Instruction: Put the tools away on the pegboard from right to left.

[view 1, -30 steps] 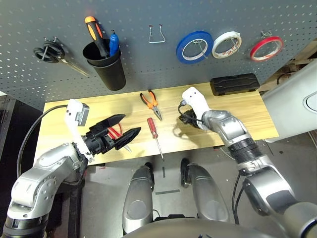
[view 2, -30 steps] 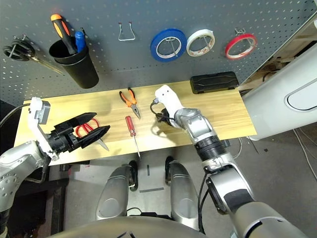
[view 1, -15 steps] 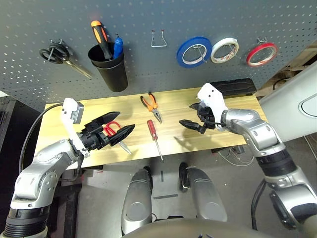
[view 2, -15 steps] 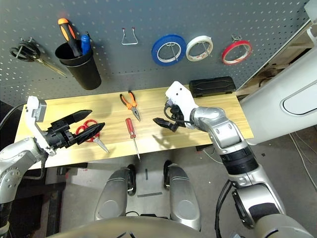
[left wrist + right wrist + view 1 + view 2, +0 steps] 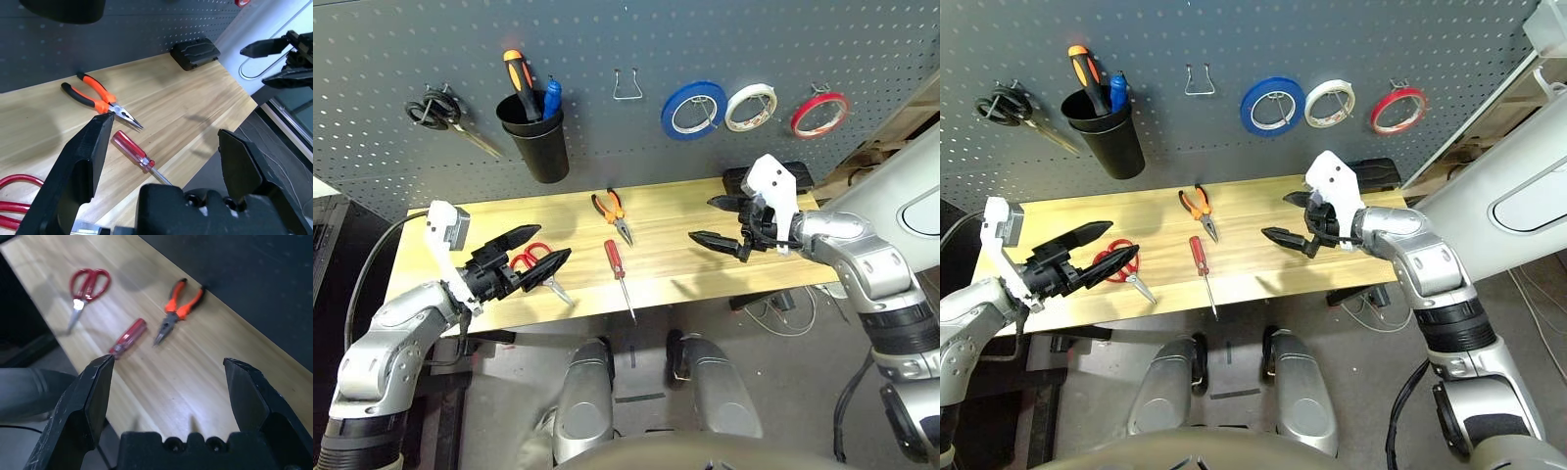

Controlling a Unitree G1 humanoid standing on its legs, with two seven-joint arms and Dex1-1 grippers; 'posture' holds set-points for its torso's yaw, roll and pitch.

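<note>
Screwdriver (image 5: 615,258) — between both grippers (image 5: 544,254) (image 5: 699,221), on table (image 5: 671,211)

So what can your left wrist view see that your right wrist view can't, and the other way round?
Left wrist view, not the right: the black case on the table, the bottom of the black cup, and the screwdriver's thin metal shaft.

Right wrist view, not the left: the scissors' pointed tip, with both handle loops whole.

Both: the orange-and-black pliers, the screwdriver's red handle, some of the red scissors, the wooden table and part of the dark pegboard.
</note>
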